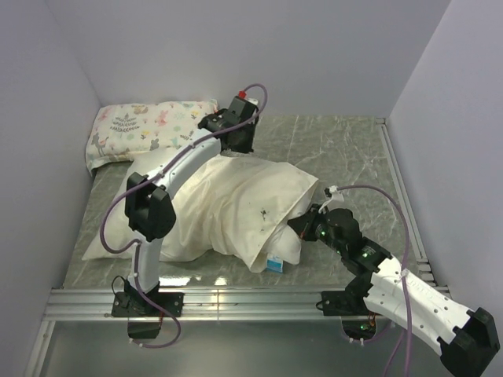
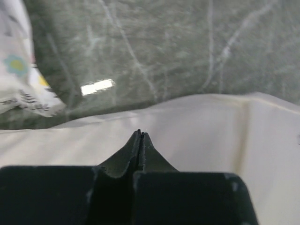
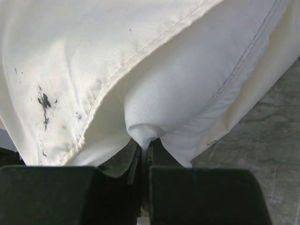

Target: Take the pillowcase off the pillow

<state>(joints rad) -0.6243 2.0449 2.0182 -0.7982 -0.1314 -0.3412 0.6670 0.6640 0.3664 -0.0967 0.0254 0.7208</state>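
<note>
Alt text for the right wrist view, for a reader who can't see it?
The right gripper, jaws shut, pinches a fold of the matte white pillow where it bulges out of the open end of the cream pillowcase. The pillowcase's stitched hem runs diagonally across the left, with dark smudges beside it; grey marbled table shows at the right.

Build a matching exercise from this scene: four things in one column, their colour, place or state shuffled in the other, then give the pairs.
1 pillowcase
2 pillow
3 printed pillow
4 right tool

a at the far left corner of the table
b cream, with dark smudges
c shut, pinching white fabric
d white, with a blue label at its corner

Pairs: 1-b; 2-d; 3-a; 4-c
</note>
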